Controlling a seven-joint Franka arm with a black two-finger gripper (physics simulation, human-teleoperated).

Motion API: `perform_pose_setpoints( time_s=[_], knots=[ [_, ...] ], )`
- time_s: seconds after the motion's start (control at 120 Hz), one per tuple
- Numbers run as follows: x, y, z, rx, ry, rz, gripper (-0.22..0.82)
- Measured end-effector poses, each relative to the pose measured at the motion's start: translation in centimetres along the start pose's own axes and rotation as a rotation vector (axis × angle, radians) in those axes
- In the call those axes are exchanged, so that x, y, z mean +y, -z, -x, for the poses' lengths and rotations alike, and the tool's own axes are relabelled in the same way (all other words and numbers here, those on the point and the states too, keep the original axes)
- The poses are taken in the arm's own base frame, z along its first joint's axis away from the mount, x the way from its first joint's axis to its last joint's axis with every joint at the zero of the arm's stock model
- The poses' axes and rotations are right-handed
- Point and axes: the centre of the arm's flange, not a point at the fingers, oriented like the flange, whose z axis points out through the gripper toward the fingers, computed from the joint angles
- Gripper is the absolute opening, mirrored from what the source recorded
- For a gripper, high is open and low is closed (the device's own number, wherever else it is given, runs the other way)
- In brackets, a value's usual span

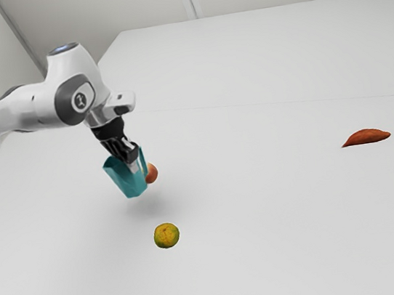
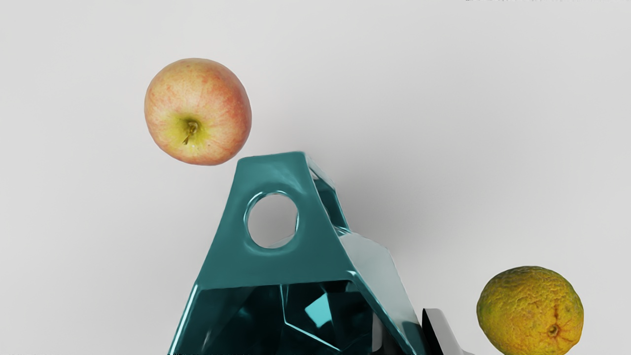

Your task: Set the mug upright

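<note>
The gripper points down at the teal mug in the exterior view, at its rim on the handle side. The mug's mouth is up and its base down, with a slight lean; a soft shadow lies below it, and it appears raised off the table. In the wrist view the gripper is shut on the wall of the mug, one finger inside the mouth and the other outside. The handle with its round hole points toward the apple.
A red-yellow apple, also in the wrist view as an apple, lies just beyond the mug. A yellow-green citrus fruit sits nearer the exterior camera. Far toward the exterior view's right, a sweet potato rests on the white table.
</note>
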Motion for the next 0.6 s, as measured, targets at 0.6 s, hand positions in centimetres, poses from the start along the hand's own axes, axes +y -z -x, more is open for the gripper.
perform_pose_setpoints(
  time_s=[0.6],
  knots=[
    [2.9,-7.3,-1.8,0.075,0.169,-0.119,-0.18]
  ],
)
